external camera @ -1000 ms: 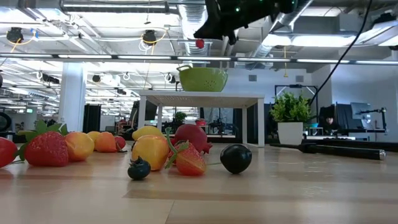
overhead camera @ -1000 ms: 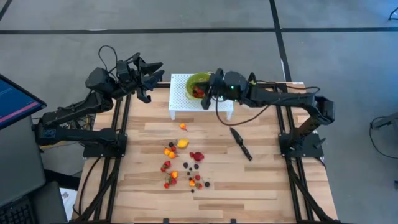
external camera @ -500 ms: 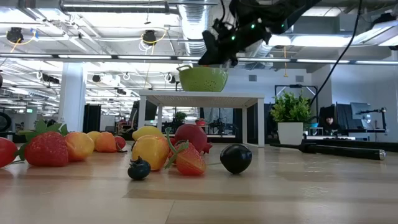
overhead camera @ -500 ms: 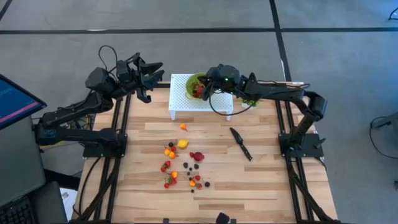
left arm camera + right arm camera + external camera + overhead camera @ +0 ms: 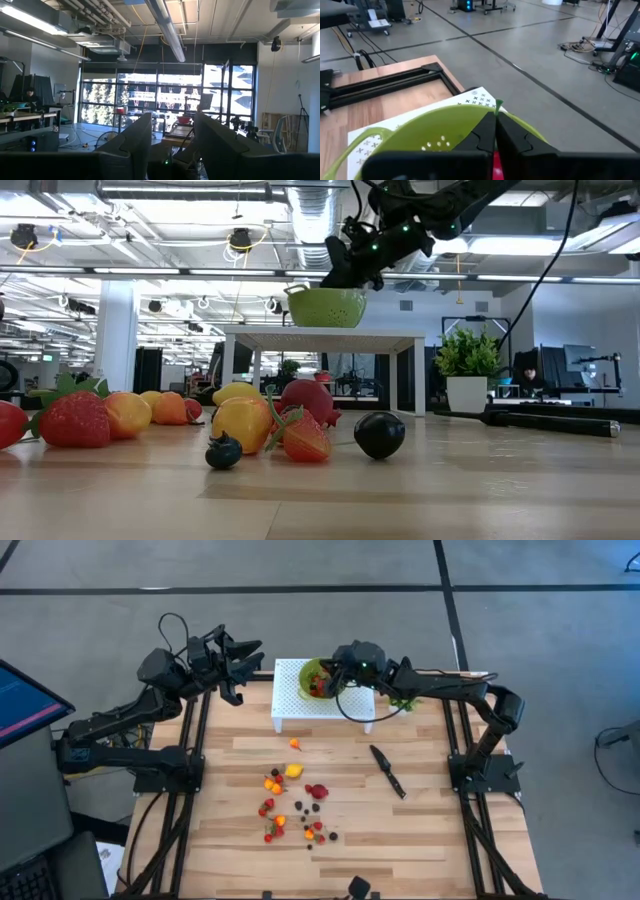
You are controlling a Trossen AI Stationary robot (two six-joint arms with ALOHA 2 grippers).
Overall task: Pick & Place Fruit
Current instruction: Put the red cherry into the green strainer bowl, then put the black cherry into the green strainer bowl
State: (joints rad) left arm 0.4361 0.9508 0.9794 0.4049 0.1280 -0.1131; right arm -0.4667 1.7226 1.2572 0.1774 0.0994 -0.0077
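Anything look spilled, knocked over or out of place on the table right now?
Nothing stands out. The green perforated bowl sits upright on the white perforated stand; the small toy fruits and black knife lie on the wooden tabletop.

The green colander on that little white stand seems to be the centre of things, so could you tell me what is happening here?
The right hand, fingers shut, is over the green colander on the white stand, with something red beneath its fingers. Most of the toy fruit lies scattered on the wooden table, near a black knife. The left hand waits, raised at the table's far left corner, holding nothing.
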